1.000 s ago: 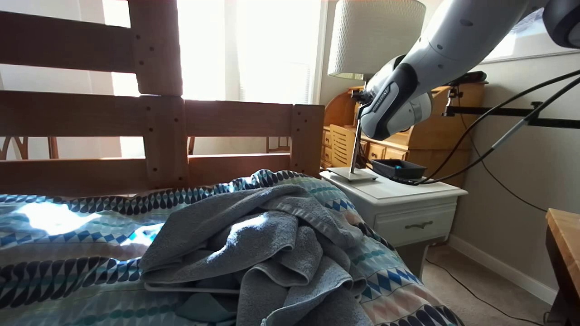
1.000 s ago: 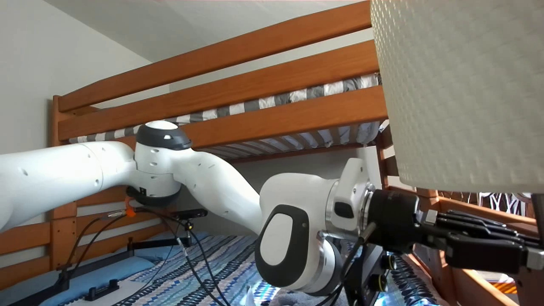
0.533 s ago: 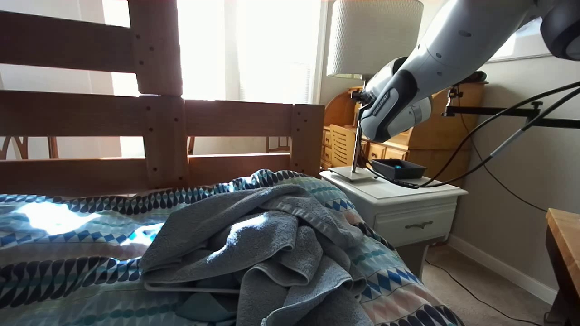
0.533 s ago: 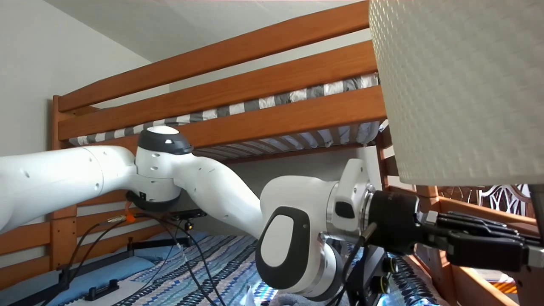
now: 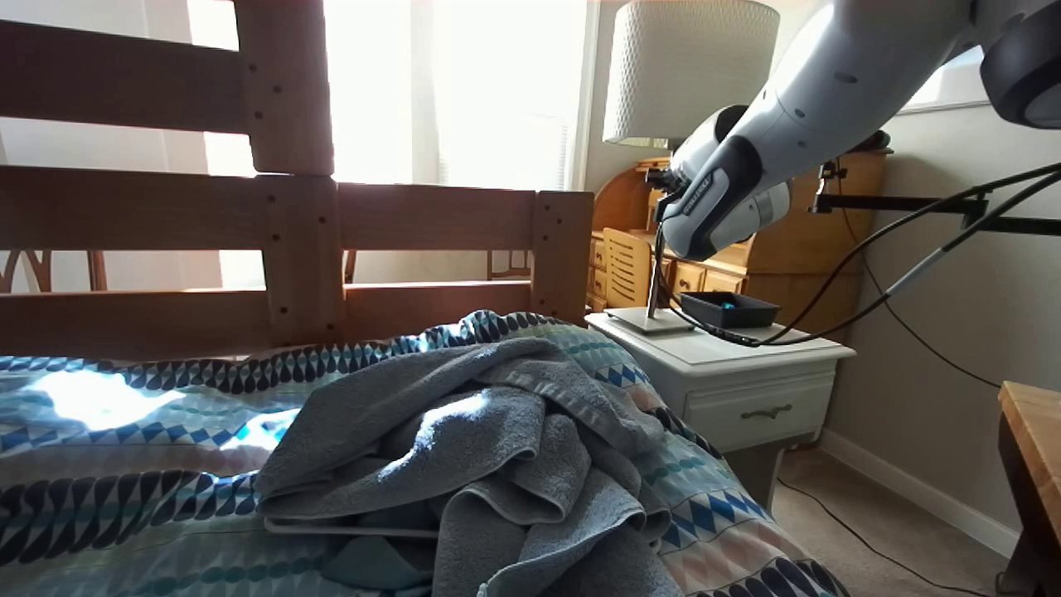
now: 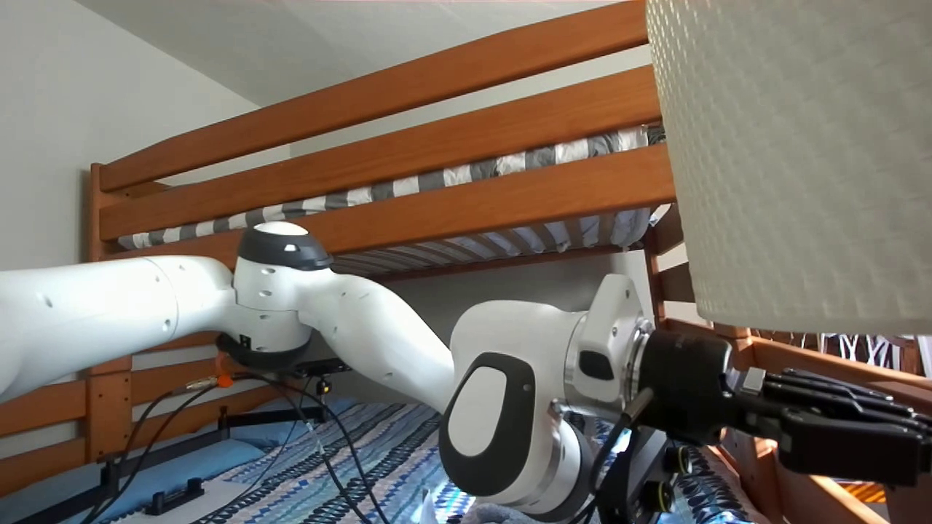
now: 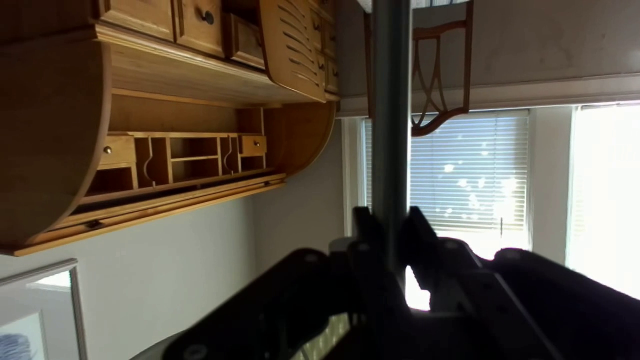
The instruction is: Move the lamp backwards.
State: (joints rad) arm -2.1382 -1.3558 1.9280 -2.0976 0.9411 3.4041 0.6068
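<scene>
The gripper (image 7: 391, 220) is closed on the thin metal stem (image 7: 392, 125) of the lamp (image 5: 692, 75); in the wrist view, where the room appears upside down, we see one finger (image 7: 421, 240) on each side, with little or no gap between fingers and metal. The hold is below the wide white drum shade (image 6: 794, 167), which fills the upper right of an exterior view. We find the stem nearly upright, with the lamp's flat rectangular base (image 5: 634, 318) on the white nightstand (image 5: 763, 390), toward the side nearest the bed (image 5: 464, 215). A black tray (image 5: 729, 317) with something blue inside, too small to name, sits just beside the base. In both exterior views the white robot arm (image 6: 378, 335) stretches across to the lamp, with dark cables (image 5: 961, 238) sagging beneath it. Farther out, we see a crumpled gray towel (image 5: 489, 431) heaped on patterned bedding (image 5: 141, 506), a wooden roll-top desk (image 5: 783, 269) beyond the nightstand, and a bright window (image 5: 506, 83). In an exterior view, the upper bunk's wooden rails (image 6: 378, 156) run above the arm.
</scene>
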